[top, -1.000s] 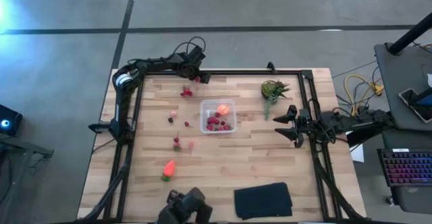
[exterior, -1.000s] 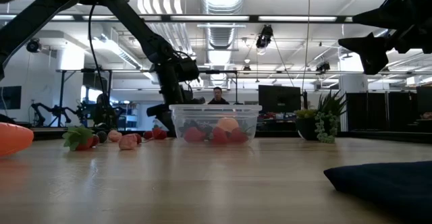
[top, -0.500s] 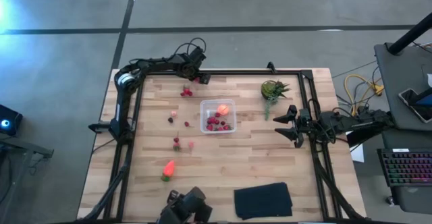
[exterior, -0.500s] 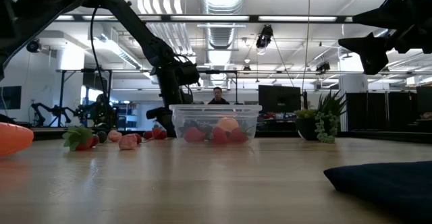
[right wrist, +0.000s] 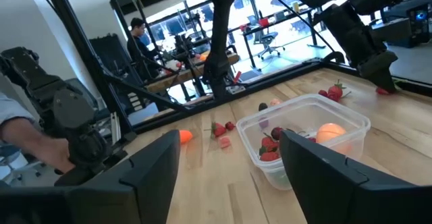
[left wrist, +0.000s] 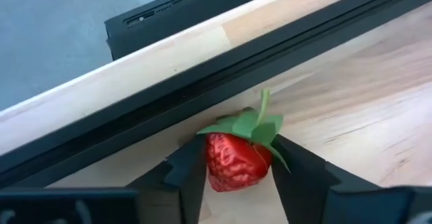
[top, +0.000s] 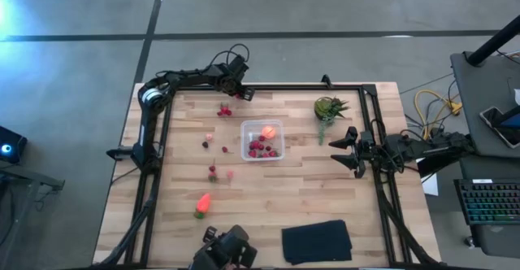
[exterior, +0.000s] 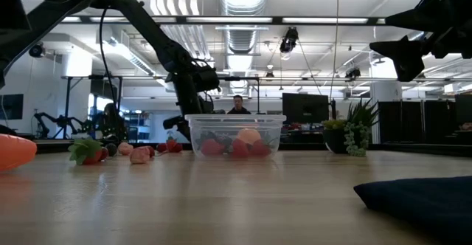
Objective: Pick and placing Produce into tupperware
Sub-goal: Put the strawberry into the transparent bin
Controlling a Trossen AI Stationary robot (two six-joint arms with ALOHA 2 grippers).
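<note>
My left gripper (top: 240, 93) is at the table's far edge, left of centre, shut on a red strawberry (left wrist: 236, 162) with green leaves. The clear tupperware (top: 262, 140) stands mid-table with a round orange-red fruit (top: 267, 131) and red berries (top: 262, 150) inside. Loose berries (top: 224, 110) lie scattered on the wood left of it, down to a pair (top: 213, 172). An orange carrot-like piece (top: 202, 203) lies near the front left. My right gripper (top: 345, 150) hovers open at the table's right edge, holding nothing. My left gripper pinches the strawberry's two red sides (left wrist: 210, 164) between its two fingers (left wrist: 291, 173). The fingers slant down toward the table's far edge. The berry lies on the wood right beside the black rail, its leafy end (left wrist: 251, 124) toward the rail.
A black frame rail (left wrist: 223, 69) runs along the far edge just beyond the strawberry. A spiky green plant (top: 328, 108) stands right of the tupperware. A flat black cloth (top: 317, 241) lies at the front right. Bare wood lies between the tupperware and the cloth.
My left gripper's fingers have drawn together onto the strawberry by the far rail, while the arm has kept its place. The strawberry has stayed on the wood.
</note>
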